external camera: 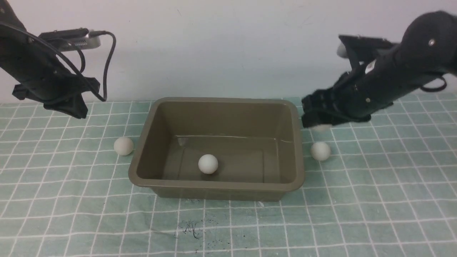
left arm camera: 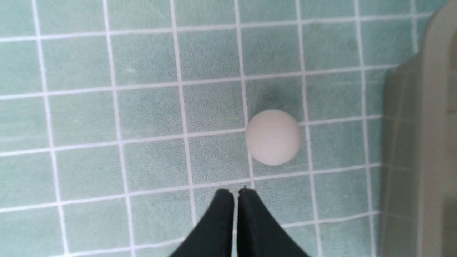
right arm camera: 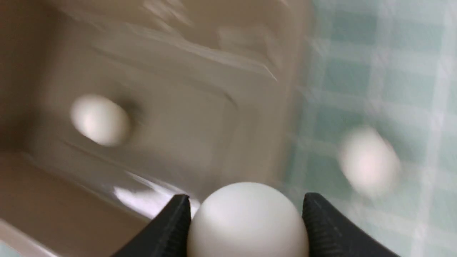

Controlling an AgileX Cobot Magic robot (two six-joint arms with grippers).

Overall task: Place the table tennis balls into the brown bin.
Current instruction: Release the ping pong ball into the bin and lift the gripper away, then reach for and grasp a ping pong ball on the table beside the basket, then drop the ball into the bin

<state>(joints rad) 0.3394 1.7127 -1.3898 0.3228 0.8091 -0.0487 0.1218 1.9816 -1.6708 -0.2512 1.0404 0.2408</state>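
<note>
Four balls counted. Front view: the bin ball [external camera: 207,164] lies alone on the floor of the bin [external camera: 221,101]. The left ball [external camera: 123,146] rests on the cloth [external camera: 228,228] just beside the bin's left wall, and the right ball [external camera: 320,151] just beside its right wall. The right gripper [external camera: 316,119] hangs above the right rim, the held ball [external camera: 322,127] showing pale beneath it. The left gripper [external camera: 76,109] is raised, off to the left. Left wrist view: jaws pressed together on nothing, tips above the cloth near the left ball [left arm camera: 273,137], the bin [left arm camera: 428,142] alongside. Right wrist view, blurred: jaws clamp the held ball [right arm camera: 246,225] from both sides, about over the bin's rim. The bin ball [right arm camera: 100,119] is inside below, the right ball [right arm camera: 369,162] outside on the cloth. Step in hand, as I read it: carrying a second ball in. Next move calls for clearing the rim fully before letting go. The left jaws must part before taking the left ball.
</note>
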